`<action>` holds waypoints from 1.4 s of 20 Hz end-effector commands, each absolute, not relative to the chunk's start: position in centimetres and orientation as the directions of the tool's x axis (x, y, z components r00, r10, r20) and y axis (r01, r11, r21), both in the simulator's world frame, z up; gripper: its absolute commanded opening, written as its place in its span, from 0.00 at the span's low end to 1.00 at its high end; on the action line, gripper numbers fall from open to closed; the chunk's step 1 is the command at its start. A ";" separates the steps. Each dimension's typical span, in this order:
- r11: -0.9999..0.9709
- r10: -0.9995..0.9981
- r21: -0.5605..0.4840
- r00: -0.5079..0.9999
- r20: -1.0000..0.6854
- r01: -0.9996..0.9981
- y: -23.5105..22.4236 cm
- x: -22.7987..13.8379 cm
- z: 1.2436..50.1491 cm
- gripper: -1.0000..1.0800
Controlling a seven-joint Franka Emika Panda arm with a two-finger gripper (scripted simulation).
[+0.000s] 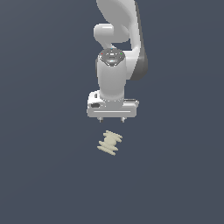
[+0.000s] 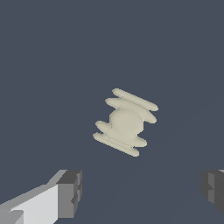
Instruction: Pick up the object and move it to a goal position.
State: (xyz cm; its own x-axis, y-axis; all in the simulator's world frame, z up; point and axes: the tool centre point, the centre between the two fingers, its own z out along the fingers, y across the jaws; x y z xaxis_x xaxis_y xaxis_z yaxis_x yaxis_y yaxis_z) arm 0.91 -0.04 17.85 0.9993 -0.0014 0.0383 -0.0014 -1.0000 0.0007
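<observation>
The gripper (image 2: 139, 192) is seen wide open, empty. The ribbed piece (image 2: 126, 122) below it is judged light, rigid; its narrow waist is advised for gripping.

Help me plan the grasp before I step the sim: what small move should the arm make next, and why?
Probably ease the gripper toward the ribbed piece until it sits between the fingers, then descend. The wrist view shows the fingers spread wide and empty, with the piece lying ahead of them, not between them, and free on the floor.
</observation>
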 end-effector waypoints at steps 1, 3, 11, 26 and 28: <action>-1.000 -0.001 0.001 0.999 0.038 -0.001 0.0 0.9 17.9 0.96; -1.000 0.000 0.001 0.999 0.036 0.000 -0.1 0.9 17.8 0.96; -1.000 0.027 0.007 0.999 0.017 0.027 -0.6 0.5 17.9 0.96; -0.994 -0.109 -0.001 0.994 0.012 -0.109 -0.7 1.9 14.6 0.96; -0.988 -0.152 -0.002 0.988 0.010 -0.152 -0.7 2.3 13.5 0.96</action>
State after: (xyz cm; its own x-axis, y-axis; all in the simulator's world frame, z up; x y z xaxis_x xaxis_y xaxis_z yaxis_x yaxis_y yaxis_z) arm 2.01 -0.69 14.32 0.9926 -0.1210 0.0120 -0.1210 -0.9926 -0.0012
